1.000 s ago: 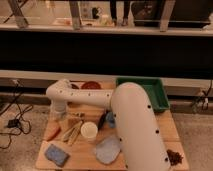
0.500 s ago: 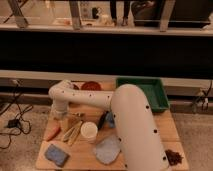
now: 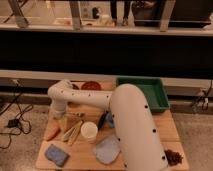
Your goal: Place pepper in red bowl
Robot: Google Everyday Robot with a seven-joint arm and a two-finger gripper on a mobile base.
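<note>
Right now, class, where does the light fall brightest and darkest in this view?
Camera view: brightest along the top strip; darkest in the wide band beneath; the table evenly lit, the gripper at its left above the utensils, near the pepper.

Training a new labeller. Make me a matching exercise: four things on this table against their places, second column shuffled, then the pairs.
1 pepper
2 red bowl
3 green tray
4 blue sponge

A near left corner
B far right
C left edge, beside the utensils
D far edge, middle

Pairs: 1-C, 2-D, 3-B, 4-A.
The gripper hangs over the utensils, right of the pepper.
</note>
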